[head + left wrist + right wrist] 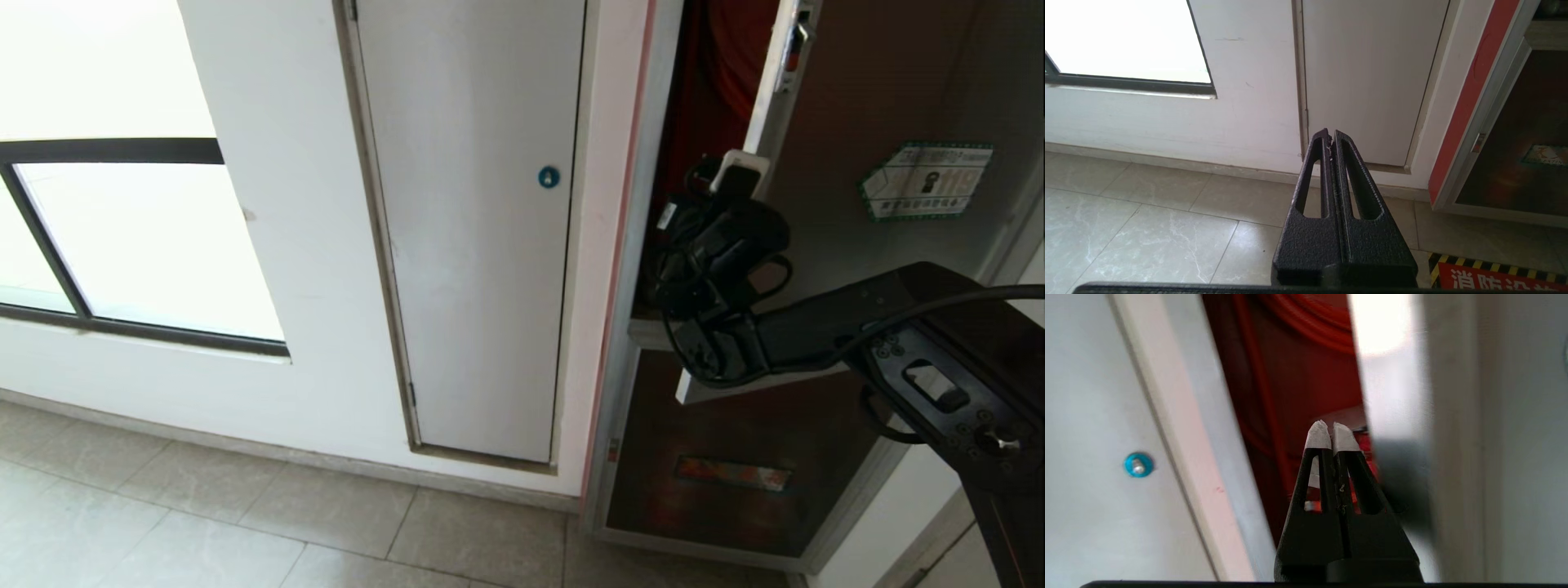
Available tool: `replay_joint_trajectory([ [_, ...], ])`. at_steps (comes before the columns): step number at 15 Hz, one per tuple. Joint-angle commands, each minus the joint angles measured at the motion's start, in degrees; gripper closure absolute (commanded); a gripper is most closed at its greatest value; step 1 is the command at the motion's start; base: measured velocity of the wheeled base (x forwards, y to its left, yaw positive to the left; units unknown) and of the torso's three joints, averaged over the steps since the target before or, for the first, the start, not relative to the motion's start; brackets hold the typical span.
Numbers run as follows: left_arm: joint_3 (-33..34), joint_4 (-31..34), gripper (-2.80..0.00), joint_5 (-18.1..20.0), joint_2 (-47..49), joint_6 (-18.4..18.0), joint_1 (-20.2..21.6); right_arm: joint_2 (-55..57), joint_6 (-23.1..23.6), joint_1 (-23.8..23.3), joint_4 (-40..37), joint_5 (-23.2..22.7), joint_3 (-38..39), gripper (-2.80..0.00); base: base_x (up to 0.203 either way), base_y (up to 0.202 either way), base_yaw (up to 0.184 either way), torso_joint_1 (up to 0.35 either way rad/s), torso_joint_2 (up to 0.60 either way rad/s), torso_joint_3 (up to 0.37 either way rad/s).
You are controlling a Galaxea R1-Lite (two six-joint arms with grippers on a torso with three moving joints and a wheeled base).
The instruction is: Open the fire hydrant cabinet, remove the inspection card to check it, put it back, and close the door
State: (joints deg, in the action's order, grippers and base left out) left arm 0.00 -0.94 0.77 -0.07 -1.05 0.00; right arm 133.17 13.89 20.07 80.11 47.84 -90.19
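The fire hydrant cabinet [645, 269] (door [882, 106] ajar) shows red interior.

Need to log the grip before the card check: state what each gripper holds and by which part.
Nothing is held. The right gripper is shut on nothing, at the gap beside the partly open door. The left gripper is shut and empty, away from the cabinet.

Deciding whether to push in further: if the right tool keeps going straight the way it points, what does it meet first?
Probably the red interior of the fire hydrant cabinet. The shut right tool points into the gap beside the door edge; depth is unclear, so it may graze that edge.
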Motion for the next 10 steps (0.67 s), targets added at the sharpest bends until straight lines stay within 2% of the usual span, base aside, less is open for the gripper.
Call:
replay_joint_trajectory([
  [1, 0.35, -0.03, 0.00, 0.02, 0.07, -0.01, 0.00, -1.57, 0.09, 0.06, 0.56, 0.31, 1.06, 0.00, 0.000, 0.000, 0.000, 0.000, 0.00, 0.000],
  [10, 0.35, -0.03, 0.00, 0.02, 0.07, -0.01, 0.00, -9.66, -0.08, 0.41, 4.99, 1.26, 15.16, 0.00, 0.000, 0.000, 0.000, 0.000, 0.00, 0.000],
])
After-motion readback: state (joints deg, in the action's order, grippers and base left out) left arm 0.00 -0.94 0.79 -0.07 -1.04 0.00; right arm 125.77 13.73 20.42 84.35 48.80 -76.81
